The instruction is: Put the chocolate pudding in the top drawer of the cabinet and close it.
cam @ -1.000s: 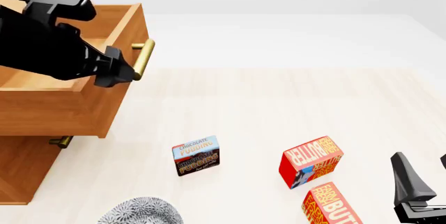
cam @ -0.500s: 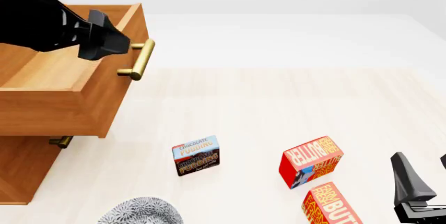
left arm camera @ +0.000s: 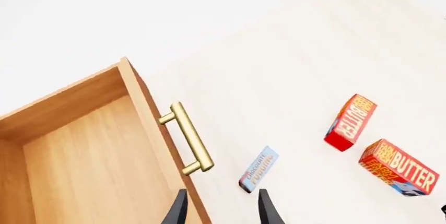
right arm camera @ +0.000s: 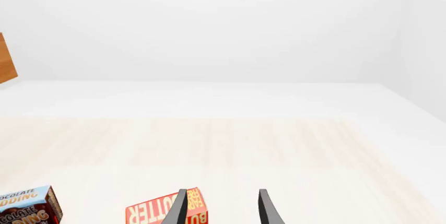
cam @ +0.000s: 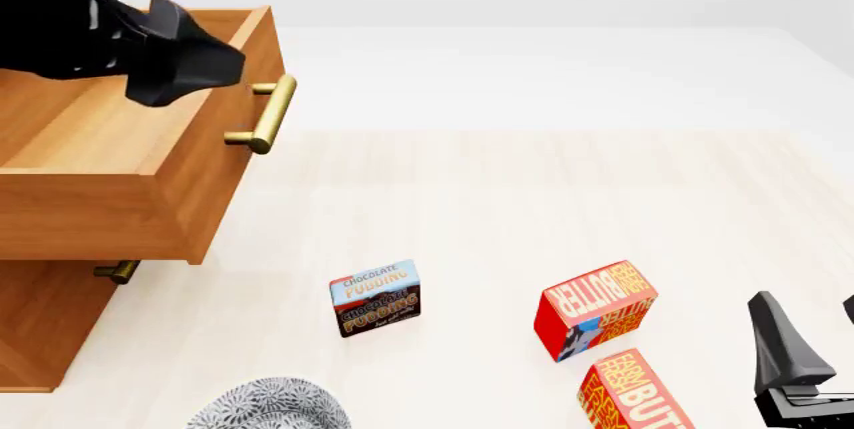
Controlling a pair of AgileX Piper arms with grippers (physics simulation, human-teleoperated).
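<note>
A simulated tabletop of pale wood grain [cam: 534,199] seen from above and behind two black robot arms. At the left stands the orange-brown wooden cabinet [cam: 47,324]. Its uppermost drawer [cam: 134,189] is pulled out, showing a deep, bare wooden interior; a cylindrical brass bar handle [cam: 270,115] is fixed to its front panel. A second brass handle [cam: 118,271] on a lower drawer peeks out beneath it.

The left gripper [left arm camera: 221,209] hangs over the open drawer, above its front edge, clear of the handle. Its two dark fingers stand a moderate gap apart and hold nothing.

The small chocolate pudding box [cam: 375,298], light blue above and dark brown below with orange lettering, stands upright on the table, in front of the cabinet and well apart from it. To its right lie two larger red-orange butter boxes [cam: 595,311] [cam: 638,393], close together. A grey patterned round object [cam: 271,404] sits at the near edge.

The right gripper [right arm camera: 221,208] rests low at the near right, fingers parted and empty, near the butter boxes.
</note>
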